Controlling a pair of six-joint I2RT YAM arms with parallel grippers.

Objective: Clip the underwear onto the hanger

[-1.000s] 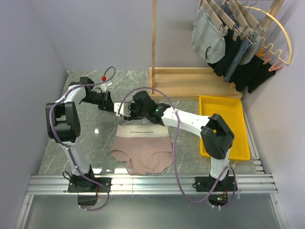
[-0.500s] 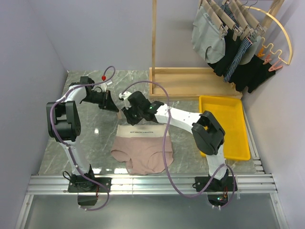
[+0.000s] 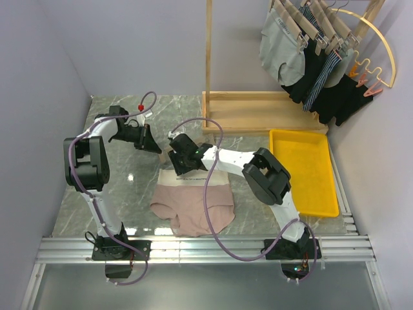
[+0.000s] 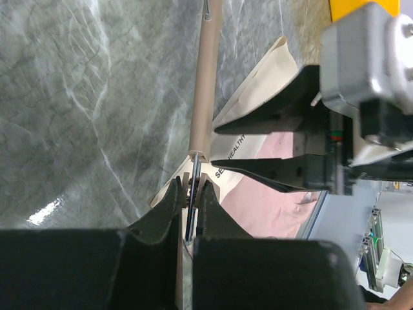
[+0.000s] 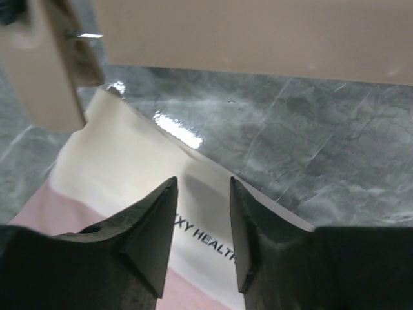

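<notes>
The dusty-pink underwear (image 3: 193, 205) lies flat on the marble, its cream lettered waistband (image 5: 122, 174) toward the back. The light-wood hanger bar (image 4: 205, 84) lies along the waistband's far edge and shows in the right wrist view (image 5: 258, 32), with one wooden clip (image 5: 42, 74) at its end. In the top view the arms mostly hide it. My left gripper (image 4: 191, 184) is shut on that clip (image 4: 192, 169), also seen from above (image 3: 153, 146). My right gripper (image 5: 203, 187) is open and empty, just above the waistband's left part (image 3: 175, 165).
A yellow tray (image 3: 275, 169) sits at the right. A wooden rack base (image 3: 258, 108) and post (image 3: 208, 51) stand behind. Grey, black and striped garments (image 3: 303, 61) hang top right beside a gold wire arch (image 3: 386, 45).
My right arm has swung left and its open gripper has come down and nearer, onto the waistband's left part. My left gripper has stayed on the clip.
</notes>
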